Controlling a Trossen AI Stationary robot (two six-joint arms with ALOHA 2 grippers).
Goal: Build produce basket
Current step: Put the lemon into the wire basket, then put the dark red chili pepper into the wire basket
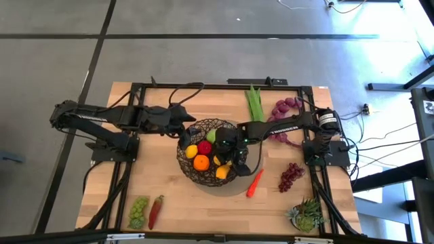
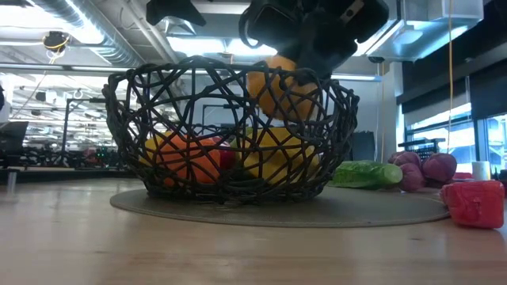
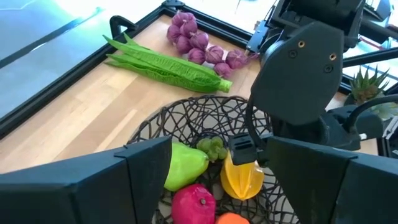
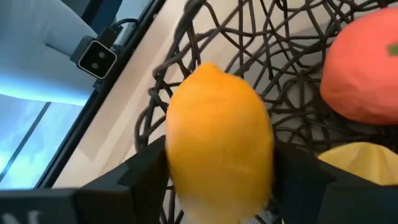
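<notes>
Dark wire mesh forms the basket, set at the centre of the high view on a grey mat on the table. A yellow-orange fruit is clamped between the fingers of the right end effector and is held over the bowl, evidently for release onto the produce already inside. The left end effector is kept at the rim's upper left, fingers apart and empty. A carrot is left lying outside, lower right.

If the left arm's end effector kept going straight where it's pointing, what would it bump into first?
Probably the near rim of the basket, then the green fruit just inside. The left end effector points over them, though depth is hard to judge.
</notes>
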